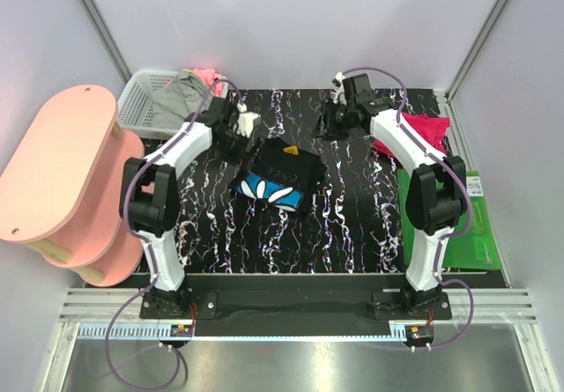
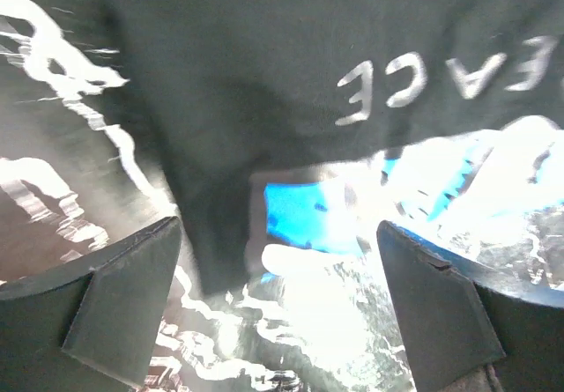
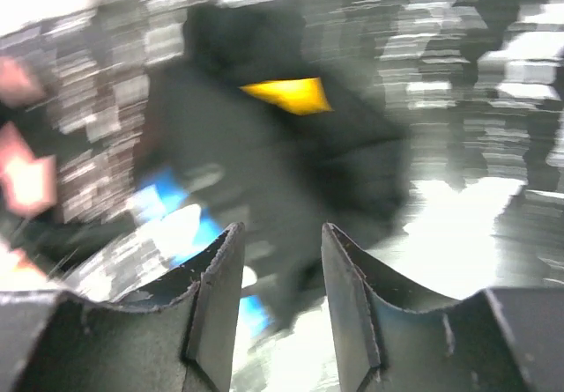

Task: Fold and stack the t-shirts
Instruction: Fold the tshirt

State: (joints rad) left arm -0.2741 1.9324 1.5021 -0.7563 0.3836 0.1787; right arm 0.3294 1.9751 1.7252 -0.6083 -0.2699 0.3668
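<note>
The folded black daisy-print cloth t-shirt at frame centre is not gripped by the wide-spread left gripper, the narrowly parted right gripper being empty.

Marbled table with daisy t-shirt, crimson t-shirt

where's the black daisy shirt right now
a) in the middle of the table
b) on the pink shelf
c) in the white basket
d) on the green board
a: the black t-shirt lies folded in the middle of the marbled table, well apart from the white basket at the far left and the green board on the right.
</note>
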